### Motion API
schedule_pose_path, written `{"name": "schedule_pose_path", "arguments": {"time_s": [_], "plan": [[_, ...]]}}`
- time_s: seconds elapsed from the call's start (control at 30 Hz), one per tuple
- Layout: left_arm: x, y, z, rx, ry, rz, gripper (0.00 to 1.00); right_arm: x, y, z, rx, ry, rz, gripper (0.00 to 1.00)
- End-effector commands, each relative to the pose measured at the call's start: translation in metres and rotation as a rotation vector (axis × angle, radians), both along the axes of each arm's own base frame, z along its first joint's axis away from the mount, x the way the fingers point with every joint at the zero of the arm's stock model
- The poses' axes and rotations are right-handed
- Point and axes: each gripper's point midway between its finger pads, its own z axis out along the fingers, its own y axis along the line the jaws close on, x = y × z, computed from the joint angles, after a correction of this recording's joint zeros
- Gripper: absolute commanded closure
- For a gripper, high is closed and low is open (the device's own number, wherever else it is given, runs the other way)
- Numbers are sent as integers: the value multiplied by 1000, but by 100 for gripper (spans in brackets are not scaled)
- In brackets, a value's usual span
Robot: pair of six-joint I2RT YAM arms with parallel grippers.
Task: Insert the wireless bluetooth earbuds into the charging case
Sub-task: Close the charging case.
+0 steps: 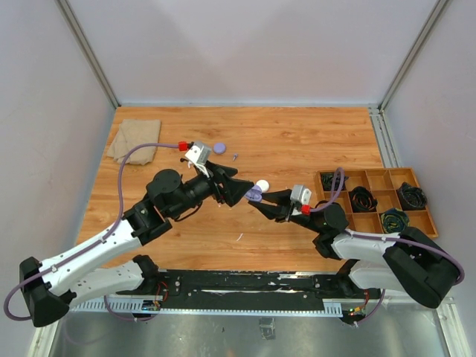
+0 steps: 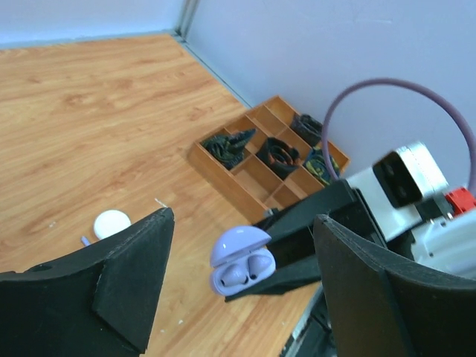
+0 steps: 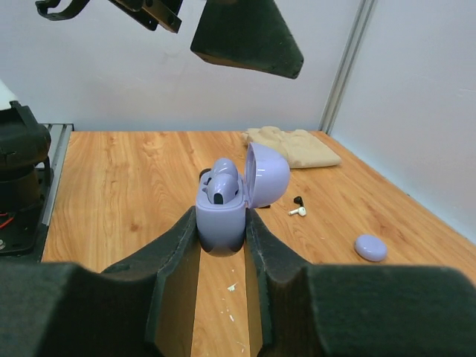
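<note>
From the top camera, the left claw [image 1: 239, 190] and the right claw [image 1: 258, 197] meet tip to tip above the middle of the counter [image 1: 297, 141]. The right claw pinches a pale purple charging case [image 1: 253, 193]. Just beside it a white round case [image 1: 262, 184] is seen. Further back on the counter lie a closed purple case [image 1: 219, 148] and, near it, the loose earbuds [image 1: 235, 156], which are too small to tell apart here. A beige cloth [image 1: 135, 140] lies in the far left corner. A wooden tray [image 1: 378, 179] with coiled cables stands at the right.

In the left wrist camera, the fingers [image 2: 134, 275] of the left claw are spread wide and touch nothing. Between them, further off, is the charging case [image 2: 242, 262] with its lid open, gripped from the right by the black fingers of the right claw. A pale purple earbud [image 2: 236, 277] sits inside. I cannot tell if the second pocket is filled. The white round case [image 2: 112, 223] lies on the counter, and the wooden tray [image 2: 245, 186] stands behind.

In the right wrist camera, the right claw [image 3: 222, 223] is pressed onto the lower half of the charging case [image 3: 221, 216], and the lid stands up on the right side. The pale purple earbud [image 3: 223, 178] rises a little from the case. The left claw [image 3: 245, 33] hangs above. Behind, on the counter, a black earbud [image 3: 297, 201] and a white earbud [image 3: 298, 212] lie close together. The closed purple case [image 3: 370, 247] and the beige cloth [image 3: 294, 146] are also there.
</note>
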Motion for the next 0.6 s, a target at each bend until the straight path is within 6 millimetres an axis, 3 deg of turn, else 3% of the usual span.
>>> {"name": "schedule_pose_path", "arguments": {"time_s": [0.0,0.57], "plan": [[-19,-4,5,8,42,-157,18,-7,1,20,39,-15,91,99],[-20,-20,-25,-30,223,-403,18,-5,3,27,48,45,167,99]]}}
